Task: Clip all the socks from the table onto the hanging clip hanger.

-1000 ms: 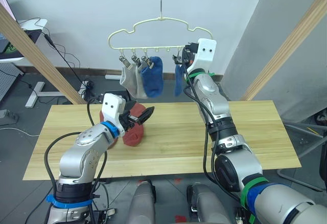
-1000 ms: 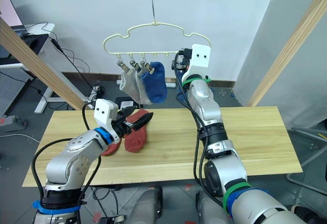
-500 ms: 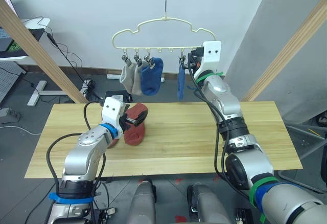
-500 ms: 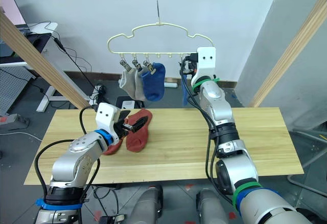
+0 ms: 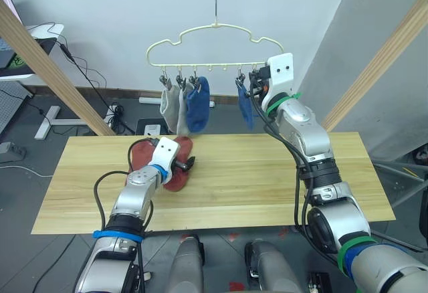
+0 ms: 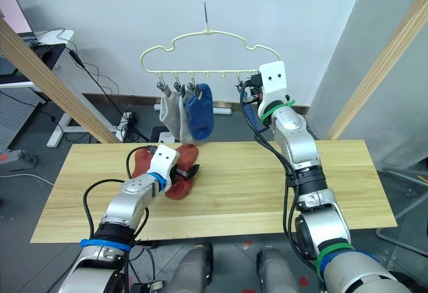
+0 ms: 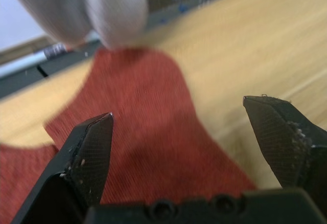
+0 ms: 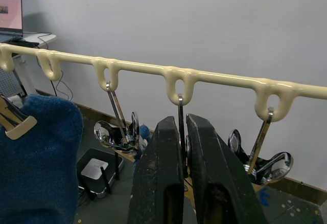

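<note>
On bench (image 5: 267,179), toward left end & nearer far edge: two rust-red socks, one (image 5: 179,167) under L tool, other (image 5: 140,153) just beside it on side of left end, partly hidden by L arm. L tool (image 7: 191,127) low over first rust-red sock, fingers (image 7: 92,150) spread wide w/ red fabric between, not gripping; contact w/ sock can't tell.

Above far edge: pale-yellow clip hanger (image 5: 214,35) hung by hook from wooden pole. Clipped at its left part: two light grey socks (image 5: 172,103), touching, then blue sock (image 5: 197,100) against them. Second blue sock (image 5: 245,109) clipped near right part, apart from other three.

R tool (image 8: 185,147) raised at hanger's bottom rail, fingers pressed nearly together around thin wire stem of a metal clip (image 8: 180,116), by second blue sock. One more empty clip (image 8: 120,132) on right side.
</note>
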Robot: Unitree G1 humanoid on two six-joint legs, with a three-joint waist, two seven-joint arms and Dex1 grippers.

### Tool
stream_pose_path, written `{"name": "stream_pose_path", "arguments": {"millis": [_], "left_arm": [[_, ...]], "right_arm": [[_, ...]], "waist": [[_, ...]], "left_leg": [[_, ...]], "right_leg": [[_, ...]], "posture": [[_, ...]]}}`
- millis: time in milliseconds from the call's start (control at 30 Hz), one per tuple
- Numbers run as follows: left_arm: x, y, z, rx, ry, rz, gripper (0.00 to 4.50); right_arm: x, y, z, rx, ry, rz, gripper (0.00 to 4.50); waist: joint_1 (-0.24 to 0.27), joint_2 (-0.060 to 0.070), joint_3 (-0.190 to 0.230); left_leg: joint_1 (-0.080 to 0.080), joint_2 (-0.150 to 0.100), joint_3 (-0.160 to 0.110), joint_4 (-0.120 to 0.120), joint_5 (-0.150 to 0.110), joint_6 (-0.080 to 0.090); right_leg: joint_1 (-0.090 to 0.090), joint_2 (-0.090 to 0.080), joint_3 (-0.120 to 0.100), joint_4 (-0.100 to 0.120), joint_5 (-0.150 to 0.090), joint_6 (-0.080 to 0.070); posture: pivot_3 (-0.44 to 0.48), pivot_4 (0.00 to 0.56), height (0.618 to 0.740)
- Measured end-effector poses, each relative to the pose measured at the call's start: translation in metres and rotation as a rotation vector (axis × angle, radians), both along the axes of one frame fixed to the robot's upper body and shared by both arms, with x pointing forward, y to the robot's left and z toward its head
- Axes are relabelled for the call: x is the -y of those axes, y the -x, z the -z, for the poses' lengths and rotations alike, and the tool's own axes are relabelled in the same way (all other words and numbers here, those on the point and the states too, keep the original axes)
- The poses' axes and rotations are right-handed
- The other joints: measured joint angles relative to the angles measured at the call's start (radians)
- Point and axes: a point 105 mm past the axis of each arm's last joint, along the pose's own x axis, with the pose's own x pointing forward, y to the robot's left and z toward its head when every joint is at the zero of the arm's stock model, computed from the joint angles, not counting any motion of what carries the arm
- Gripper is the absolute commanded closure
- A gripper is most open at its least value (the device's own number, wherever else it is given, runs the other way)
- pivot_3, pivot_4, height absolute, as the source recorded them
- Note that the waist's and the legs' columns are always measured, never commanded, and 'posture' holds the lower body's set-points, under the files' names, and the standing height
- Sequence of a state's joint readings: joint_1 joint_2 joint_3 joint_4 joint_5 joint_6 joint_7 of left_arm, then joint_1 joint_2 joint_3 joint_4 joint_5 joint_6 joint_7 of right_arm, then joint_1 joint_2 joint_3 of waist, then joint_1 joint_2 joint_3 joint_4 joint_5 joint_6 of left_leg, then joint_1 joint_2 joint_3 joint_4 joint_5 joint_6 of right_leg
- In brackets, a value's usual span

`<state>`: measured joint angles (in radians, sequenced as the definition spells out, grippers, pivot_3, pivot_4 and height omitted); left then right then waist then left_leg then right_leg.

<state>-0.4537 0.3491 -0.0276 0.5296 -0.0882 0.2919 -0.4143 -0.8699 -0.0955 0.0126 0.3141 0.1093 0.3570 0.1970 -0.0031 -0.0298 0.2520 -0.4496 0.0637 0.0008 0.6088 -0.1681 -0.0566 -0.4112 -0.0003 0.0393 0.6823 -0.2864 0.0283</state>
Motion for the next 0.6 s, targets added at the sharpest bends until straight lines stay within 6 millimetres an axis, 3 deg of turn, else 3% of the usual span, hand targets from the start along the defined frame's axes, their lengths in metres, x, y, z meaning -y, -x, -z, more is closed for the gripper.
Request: {"name": "stream_pose_path", "arguments": {"millis": [67,533,600], "left_arm": [[0.001,-0.003,0.0,-0.008,-0.015,0.01,0.53],[0.008,0.011,0.005,-0.011,-0.006,0.109,4.49],[0.013,0.016,0.006,-0.012,0.004,0.141,4.49]], "right_arm": [[0.0,0.002,0.001,-0.006,0.0,-0.001,4.5],[0.003,0.008,0.001,-0.026,-0.007,-0.015,4.5],[0.004,0.009,0.001,-0.033,-0.005,-0.031,4.5]], "waist": [[0.001,0.0,0.0],[0.0,0.0,0.0],[0.001,0.0,0.0]], "left_leg": [[0.0,0.0,0.0,0.0,0.0,0.0],[0.001,0.0,0.0,0.0,0.0,0.0],[0.0,0.0,0.0,0.0,0.0,0.0]], "right_leg": [[0.001,0.0,0.0,0.0,0.0,0.0],[0.001,0.0,0.0,0.0,0.0,0.0],[0.001,0.0,0.0,0.0,0.0,0.0]], "posture": [[-0.006,0.257,0.74],[-0.001,0.233,0.74],[-0.005,0.23,0.74]]}}
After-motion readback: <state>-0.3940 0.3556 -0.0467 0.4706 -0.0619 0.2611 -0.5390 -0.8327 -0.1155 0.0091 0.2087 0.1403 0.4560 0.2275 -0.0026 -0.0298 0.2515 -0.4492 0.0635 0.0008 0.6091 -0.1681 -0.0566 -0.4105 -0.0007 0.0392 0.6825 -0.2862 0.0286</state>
